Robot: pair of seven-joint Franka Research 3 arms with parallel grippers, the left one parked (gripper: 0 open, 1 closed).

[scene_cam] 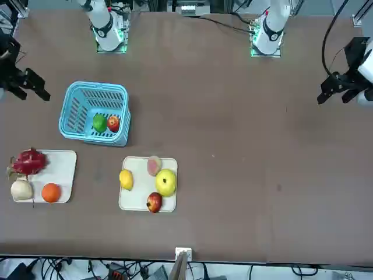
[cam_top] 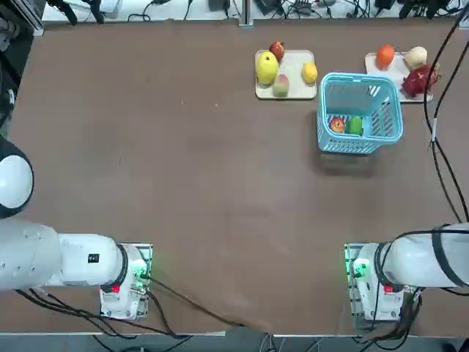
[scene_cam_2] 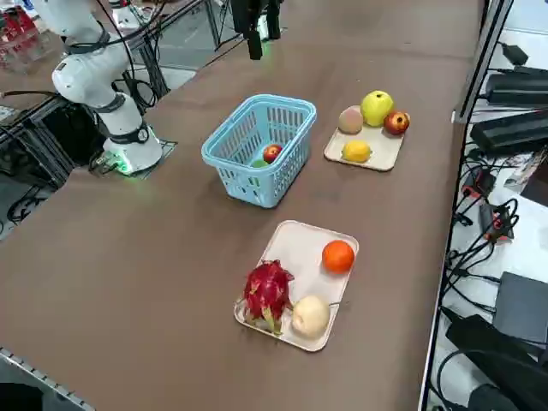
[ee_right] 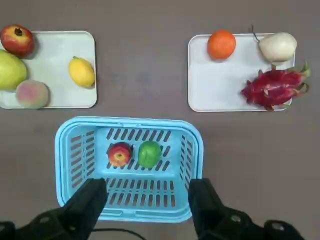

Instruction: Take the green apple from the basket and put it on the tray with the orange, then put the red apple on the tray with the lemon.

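Two fruits lie close together in the basket (ee_right: 192, 150); my right gripper (ee_right: 147, 202) is wide open above; green apple (ee_right: 149, 153) looks smooth, rigid, light, so I'd pinch its round middle

We see a wide brown table (cam_top: 183, 183) filling most of each view, its surface matte and evenly lit, with a few faint scuffs. Along its far edge in the top view runs a tangle of black cables (cam_top: 293, 9). In the right side view, more cables (scene_cam_2: 479, 231) trail over a pale floor (scene_cam_2: 522, 214) beside the table, next to dark boxes (scene_cam_2: 518, 128). A black frame post (scene_cam_2: 479, 51) rises at the table's edge.
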